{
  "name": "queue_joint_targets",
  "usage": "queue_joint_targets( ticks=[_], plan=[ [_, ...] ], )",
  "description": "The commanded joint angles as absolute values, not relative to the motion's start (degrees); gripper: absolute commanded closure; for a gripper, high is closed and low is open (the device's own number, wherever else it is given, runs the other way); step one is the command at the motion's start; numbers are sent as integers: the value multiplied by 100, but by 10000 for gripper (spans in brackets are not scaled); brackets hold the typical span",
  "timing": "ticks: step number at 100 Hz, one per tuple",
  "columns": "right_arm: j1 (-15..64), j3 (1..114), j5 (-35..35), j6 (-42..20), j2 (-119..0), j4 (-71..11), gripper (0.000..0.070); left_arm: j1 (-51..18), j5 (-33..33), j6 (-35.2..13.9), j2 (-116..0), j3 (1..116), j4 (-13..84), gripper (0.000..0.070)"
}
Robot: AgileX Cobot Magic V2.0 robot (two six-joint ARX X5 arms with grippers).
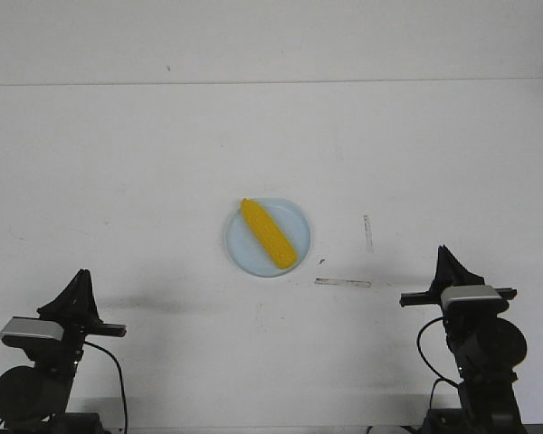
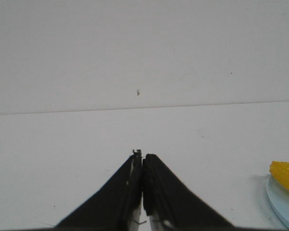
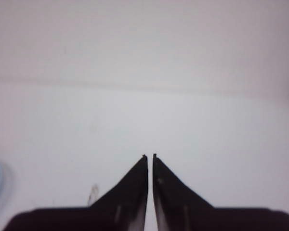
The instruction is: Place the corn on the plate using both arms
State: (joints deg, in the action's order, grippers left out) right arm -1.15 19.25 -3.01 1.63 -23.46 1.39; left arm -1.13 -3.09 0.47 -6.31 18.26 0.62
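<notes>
Front view gives me the white table [image 1: 118,181] first, then the plate [image 1: 295,220] at its middle with the corn [image 1: 269,234] lying diagonally across it. My left gripper [image 1: 80,280] and right gripper [image 1: 445,258] sit near the table's front edge, well apart from the plate, jaws pressed together, holding nothing. I judge the placing done; I'd keep both arms parked clear.

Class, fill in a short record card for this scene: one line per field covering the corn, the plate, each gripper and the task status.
corn: lying diagonally on the plate
plate: pale blue, near the table's middle
left gripper: shut, empty, near the front edge, away from the plate
right gripper: shut, empty, off to the plate's right
task status: corn appears placed
</notes>
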Motion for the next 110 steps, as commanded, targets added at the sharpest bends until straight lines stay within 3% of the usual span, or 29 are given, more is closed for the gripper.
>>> queue_joint_targets(
  ticks=[1, 39, 110],
  plan=[
    [-108, 1914, -301, 113, -2115, 126, 684, -106, -296, 19, -628, 1892, -5, 699],
    [-108, 1916, -301, 113, -1343, 130, 684, -106, -296, 19, -626, 1892, -5, 699],
    [-108, 1916, -301, 115, -1306, 134, 684, -106, -296, 19, -626, 1892, -5, 699]
  ],
)
